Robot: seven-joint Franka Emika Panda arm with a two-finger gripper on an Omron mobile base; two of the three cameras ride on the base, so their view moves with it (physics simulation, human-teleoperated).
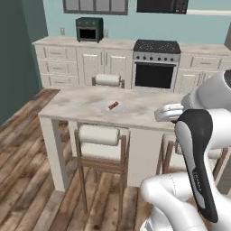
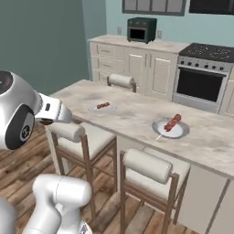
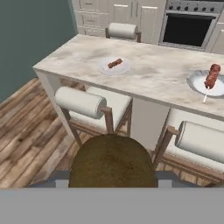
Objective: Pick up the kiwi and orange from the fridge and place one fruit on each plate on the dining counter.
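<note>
Kiwi (image 3: 112, 161) sits clamped in the gripper (image 3: 112, 177). Ahead of it lies the dining counter (image 3: 162, 76) with two plates (image 3: 114, 66).

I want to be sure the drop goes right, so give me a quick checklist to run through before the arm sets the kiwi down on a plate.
1. Kiwi in the gripper: ok, it sits between the fingers, jaws closed on it.
2. Near plate in sight on the dining counter: ok.
3. Near plate free for the fruit: not ok, a small reddish stick-shaped food already lies on it.
4. Second plate: not ok, a skewer lies on it too.
5. Gripper over a plate: not ok, it hangs in front of the counter above a stool.
6. Orange delivered: not ok, neither plate holds it.
</note>
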